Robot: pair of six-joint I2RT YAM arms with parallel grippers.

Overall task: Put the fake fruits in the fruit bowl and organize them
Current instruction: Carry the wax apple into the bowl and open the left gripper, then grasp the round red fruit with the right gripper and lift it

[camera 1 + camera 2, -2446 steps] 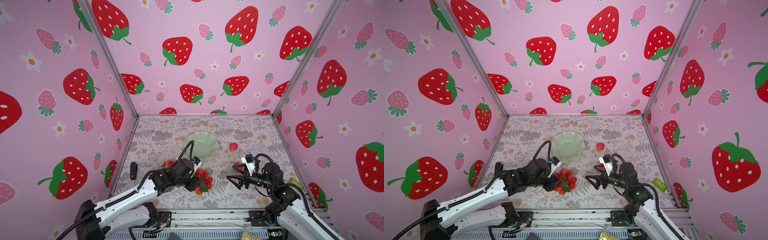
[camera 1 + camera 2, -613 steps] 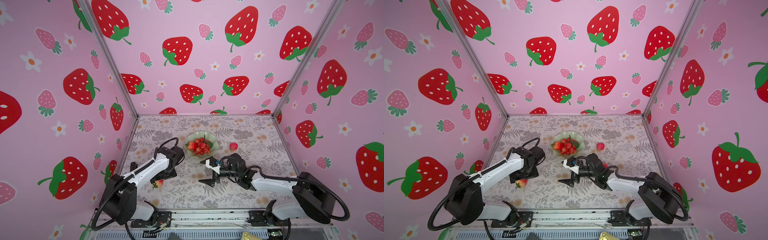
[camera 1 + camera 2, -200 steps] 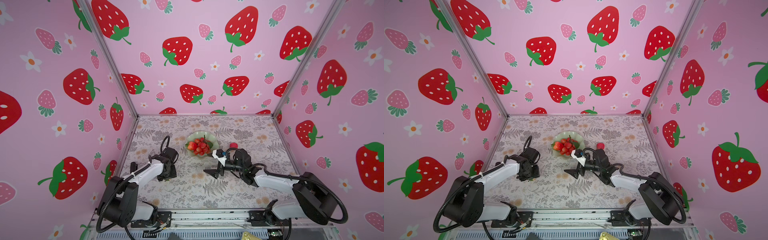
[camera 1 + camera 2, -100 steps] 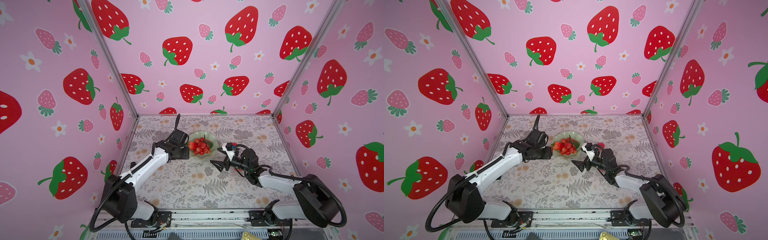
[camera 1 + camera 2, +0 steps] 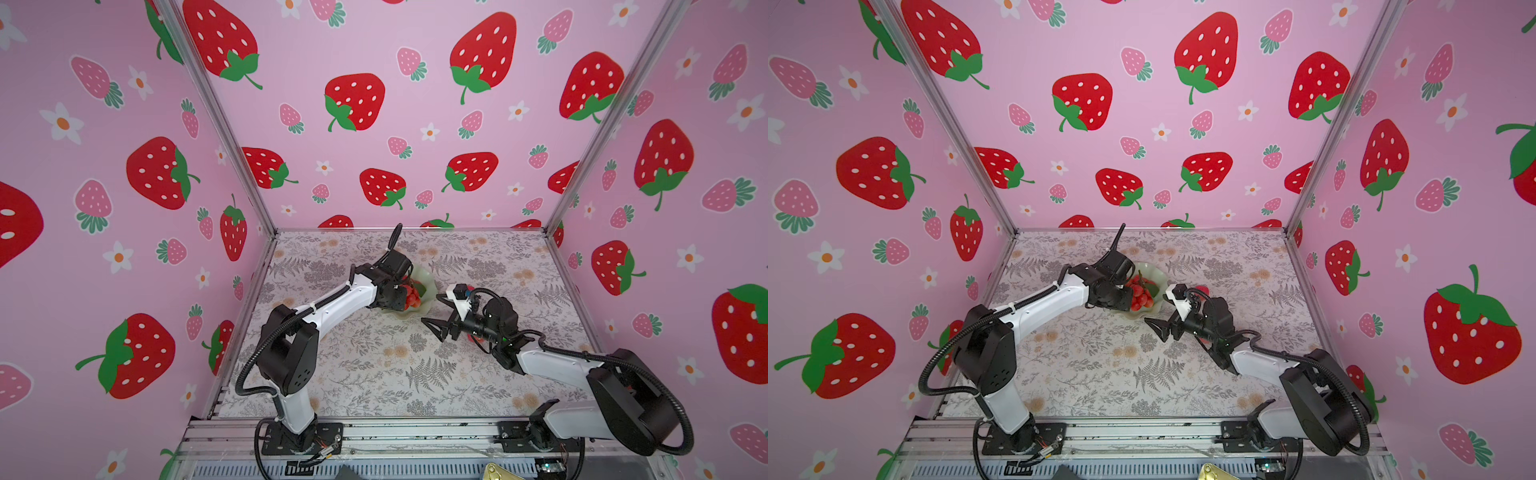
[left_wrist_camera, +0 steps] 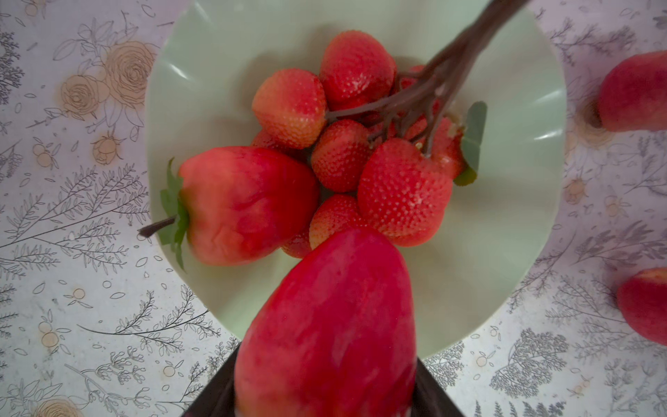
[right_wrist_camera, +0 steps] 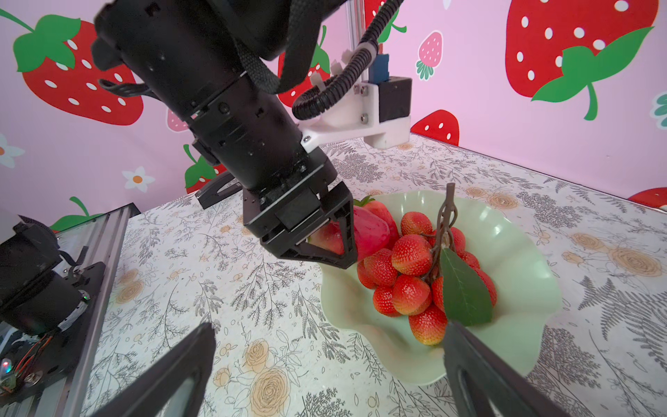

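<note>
**A:** the bench (image 7: 252, 289) looks slick, so the shallow fruit bowl (image 7: 512, 252) could slide if the left hand (image 7: 317, 247) nudges it, and the berry bunch (image 7: 411, 263) hogs the middle

**B:** yeah, that hand's clamped on a strawberry (image 6: 325, 325) right at the rim, might roll off. The right hand (image 7: 328, 328) gapes empty, and two round fruits (image 6: 635, 90) sit outside on the bench

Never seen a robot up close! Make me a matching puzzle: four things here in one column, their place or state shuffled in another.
1. berry bunch
2. round fruits
3. left gripper
4. right gripper

A. open, empty
B. lying in the bowl
C. shut on a strawberry
D. on the table, beside the bowl

Pairs: 1-B, 2-D, 3-C, 4-A.
</note>
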